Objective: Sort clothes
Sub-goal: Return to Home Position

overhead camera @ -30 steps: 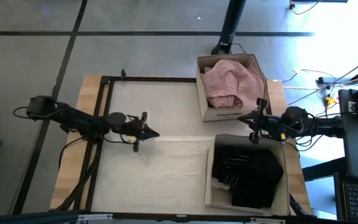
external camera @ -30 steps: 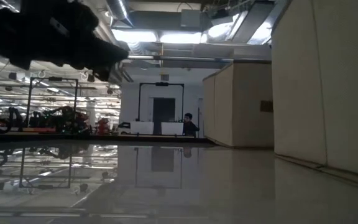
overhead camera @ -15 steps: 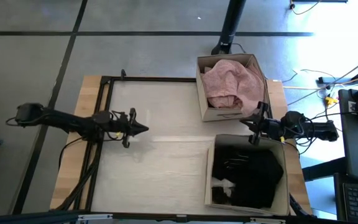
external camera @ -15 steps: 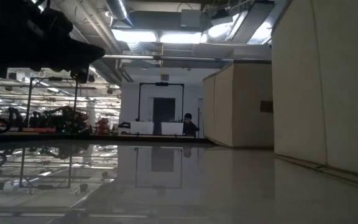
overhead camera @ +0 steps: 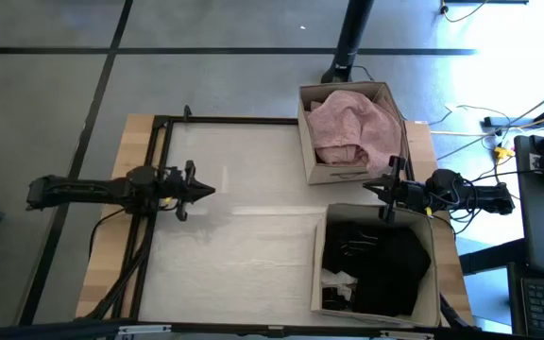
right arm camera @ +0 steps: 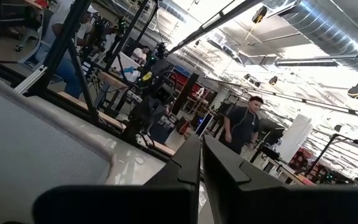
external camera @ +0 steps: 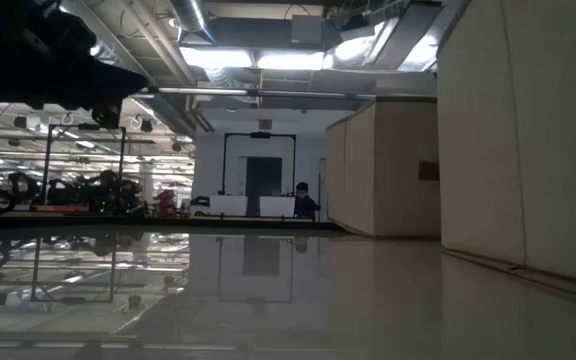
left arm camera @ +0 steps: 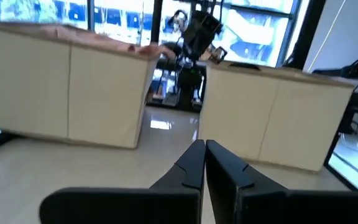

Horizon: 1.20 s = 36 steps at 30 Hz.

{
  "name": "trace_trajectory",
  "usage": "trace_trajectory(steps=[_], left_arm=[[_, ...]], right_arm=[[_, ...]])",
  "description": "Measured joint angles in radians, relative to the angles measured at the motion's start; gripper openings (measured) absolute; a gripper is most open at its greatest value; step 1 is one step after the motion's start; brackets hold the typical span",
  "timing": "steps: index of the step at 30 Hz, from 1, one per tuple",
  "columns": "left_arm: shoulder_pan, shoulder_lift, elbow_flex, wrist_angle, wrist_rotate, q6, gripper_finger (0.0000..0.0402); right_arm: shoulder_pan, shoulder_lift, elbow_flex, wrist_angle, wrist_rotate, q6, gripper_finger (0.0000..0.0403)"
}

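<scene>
At the worktop's (overhead camera: 253, 250) right edge, the right end effector (overhead camera: 370, 187) (pinched closed, empty) hangs between two tan cardboard boxes (overhead camera: 334, 174) — a careless retreat could clip a wall. The left end effector (overhead camera: 206, 190), likewise closed, waits near the left edge.

A crumpled pale pink garment (overhead camera: 348, 127) fills one cardboard box (overhead camera: 306, 142). Black clothes (overhead camera: 385, 269) lie heaped in the neighbouring box (overhead camera: 315, 293), with a small white piece (overhead camera: 336, 281) at their edge.
</scene>
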Motion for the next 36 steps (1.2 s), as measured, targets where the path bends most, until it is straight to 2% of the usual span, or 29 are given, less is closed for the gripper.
trace_trajectory(steps=[8, 9, 36], left_arm=[[0.000, -0.303, 0.000, -0.244, 0.009, 0.024, 0.0005], [0.000, -0.313, 0.000, -0.254, 0.009, 0.027, 0.0005], [0.000, -0.307, 0.000, -0.314, -0.031, 0.003, 0.0005]], right_arm=[[0.000, 0.000, 0.000, 0.000, 0.000, 0.000, 0.0021], [0.000, 0.000, 0.000, -0.001, 0.000, 0.000, 0.0021], [0.000, 0.002, 0.000, -0.037, 0.000, -0.001, 0.0021]])
